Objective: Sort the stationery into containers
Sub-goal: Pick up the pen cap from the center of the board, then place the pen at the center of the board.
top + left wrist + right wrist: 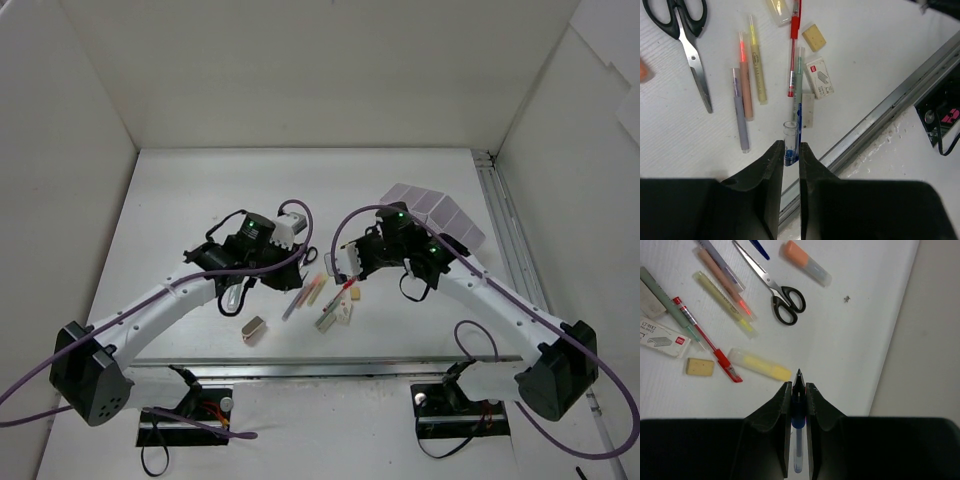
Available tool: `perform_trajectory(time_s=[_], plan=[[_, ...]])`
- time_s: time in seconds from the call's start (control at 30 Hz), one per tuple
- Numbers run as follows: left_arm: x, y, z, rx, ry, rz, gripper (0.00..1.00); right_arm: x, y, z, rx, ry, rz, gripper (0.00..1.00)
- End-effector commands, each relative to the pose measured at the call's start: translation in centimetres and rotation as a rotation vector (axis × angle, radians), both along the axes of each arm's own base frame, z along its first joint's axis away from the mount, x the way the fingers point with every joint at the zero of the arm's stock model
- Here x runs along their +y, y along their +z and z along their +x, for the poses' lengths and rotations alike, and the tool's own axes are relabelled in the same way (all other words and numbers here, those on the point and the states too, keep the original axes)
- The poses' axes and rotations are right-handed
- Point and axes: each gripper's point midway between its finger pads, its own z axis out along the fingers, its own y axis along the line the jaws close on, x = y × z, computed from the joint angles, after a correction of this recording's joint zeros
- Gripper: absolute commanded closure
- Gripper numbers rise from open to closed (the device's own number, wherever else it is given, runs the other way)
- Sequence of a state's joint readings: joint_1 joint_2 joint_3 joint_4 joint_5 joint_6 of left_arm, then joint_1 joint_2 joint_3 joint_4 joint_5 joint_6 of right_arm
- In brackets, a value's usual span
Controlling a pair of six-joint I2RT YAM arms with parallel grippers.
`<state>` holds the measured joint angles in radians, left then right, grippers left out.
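Now clamping a clear blue pen cap in the left claw and a dark-tipped pen in the right claw over the desk; ideally lining each lengthwise above the white compartment tray, far right, before releasing.

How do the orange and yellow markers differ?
The orange marker lies beyond the scissors, far from the right end effector. The yellow marker lies just ahead of it, near the red pen. One is orange, the other yellow. Both lie flat, ungripped.
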<state>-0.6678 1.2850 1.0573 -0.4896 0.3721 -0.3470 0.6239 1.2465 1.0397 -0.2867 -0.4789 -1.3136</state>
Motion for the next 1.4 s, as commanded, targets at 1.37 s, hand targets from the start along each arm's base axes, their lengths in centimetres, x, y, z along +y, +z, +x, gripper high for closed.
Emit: perform_trajectory(time_s=[1.37], plan=[[4.6,-3.8,1.0,-0.020,0.210,0.118,1.00,-8.3,-16.0,12.0,0.637,-1.156,-0.041,0.69]])
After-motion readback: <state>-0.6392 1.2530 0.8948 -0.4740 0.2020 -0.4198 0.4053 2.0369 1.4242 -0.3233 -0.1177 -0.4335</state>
